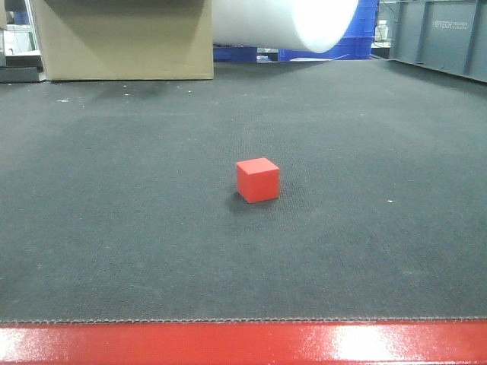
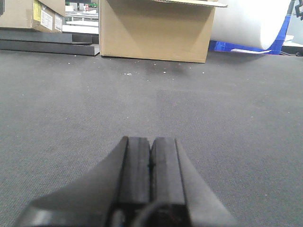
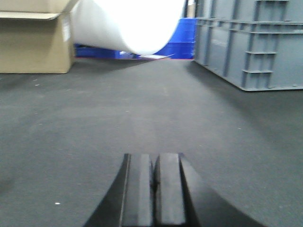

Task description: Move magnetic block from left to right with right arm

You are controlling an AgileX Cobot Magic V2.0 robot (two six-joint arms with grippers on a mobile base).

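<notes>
The magnetic block (image 1: 258, 180), a small bright red cube, sits alone on the dark grey mat (image 1: 114, 228) near the middle of the front view. No arm or gripper shows in that view. In the left wrist view my left gripper (image 2: 151, 140) is shut, its two black pads pressed together with nothing between them, well above bare mat. In the right wrist view my right gripper (image 3: 153, 156) is likewise shut and empty above the mat. Neither wrist view shows the block.
A cardboard box (image 1: 125, 38) stands at the back left and a white roll (image 1: 285, 21) lies beside it. Blue crates (image 1: 358, 42) and a grey bin (image 3: 251, 42) line the back right. A red table edge (image 1: 243, 344) runs along the front.
</notes>
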